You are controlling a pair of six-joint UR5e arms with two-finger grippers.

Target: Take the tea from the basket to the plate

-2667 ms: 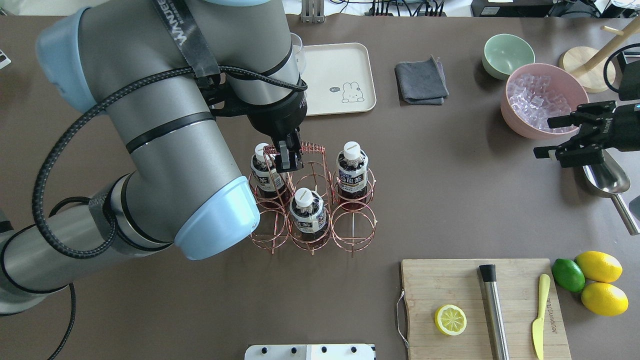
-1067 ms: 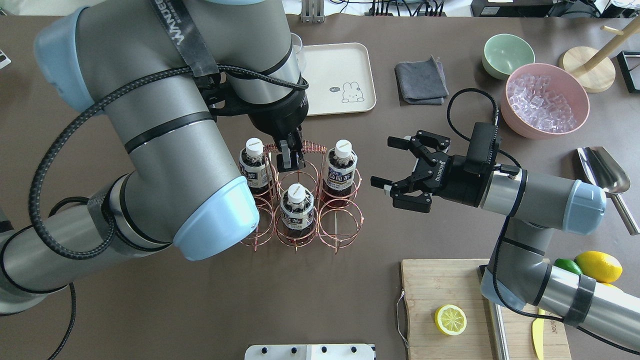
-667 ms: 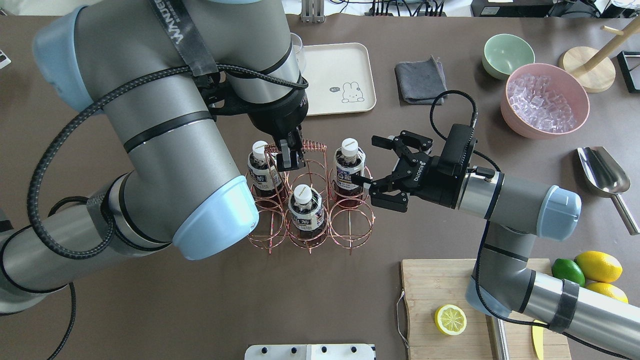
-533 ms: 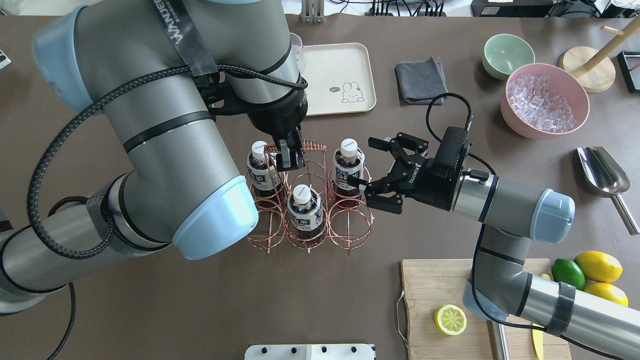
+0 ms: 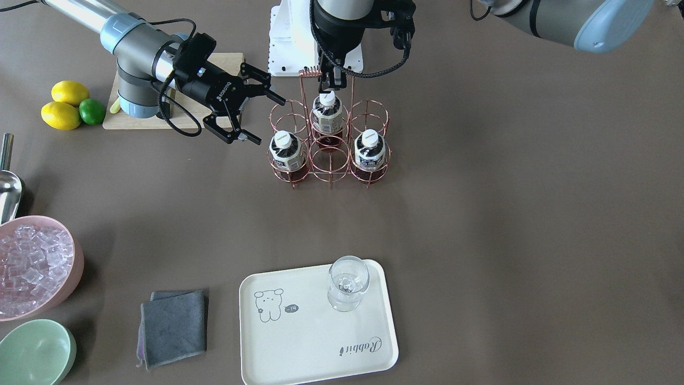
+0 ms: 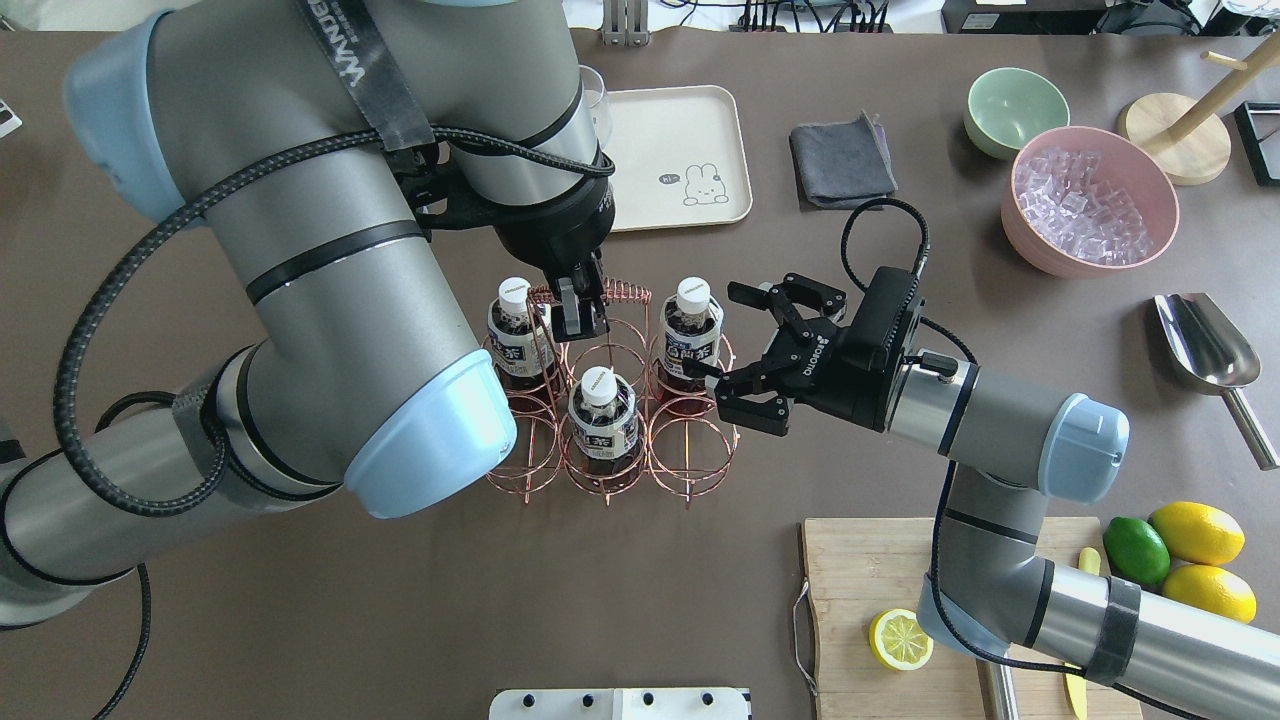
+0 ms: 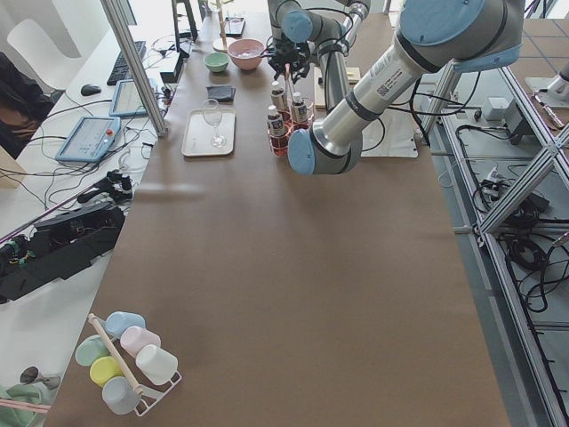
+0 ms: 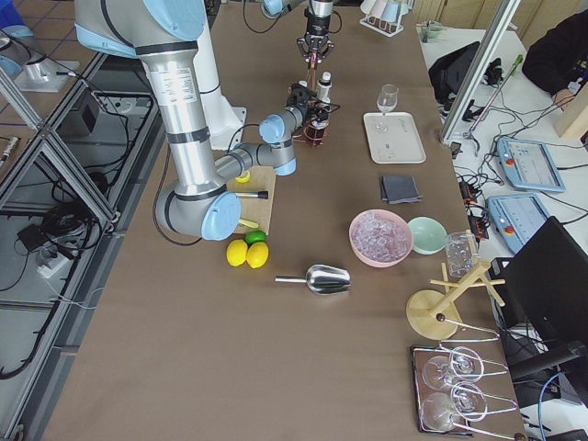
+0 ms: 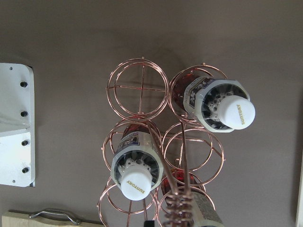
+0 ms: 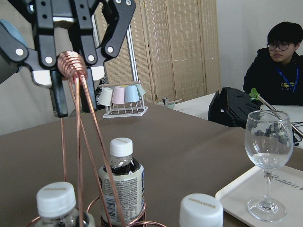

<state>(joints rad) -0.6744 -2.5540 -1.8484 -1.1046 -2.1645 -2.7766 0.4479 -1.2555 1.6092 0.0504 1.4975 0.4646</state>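
The copper wire basket (image 6: 625, 292) hangs above mid-table with three tea bottles in its rings. My left gripper (image 6: 580, 318) is shut on the basket's coiled handle, which also shows in the front view (image 5: 309, 70). My right gripper (image 6: 716, 332) is open, level with the far right tea bottle (image 6: 690, 328) and just to its right, not touching it. In the front view the same bottle (image 5: 284, 151) sits just beside the open right gripper (image 5: 269, 121). The cream plate (image 5: 299, 342) lies beyond the basket and carries a stemmed glass (image 5: 347, 283).
A grey cloth (image 6: 842, 162), a green bowl (image 6: 1015, 108) and a pink bowl of ice (image 6: 1090, 200) lie at the back right. A metal scoop (image 6: 1210, 350) is far right. The cutting board (image 6: 880, 570) with a lemon half, and the whole citrus (image 6: 1195, 560), are near right.
My right arm has swept in from the far right to the basket, its gripper still open. The left gripper has stayed shut on the handle while the basket swayed a little sideways.
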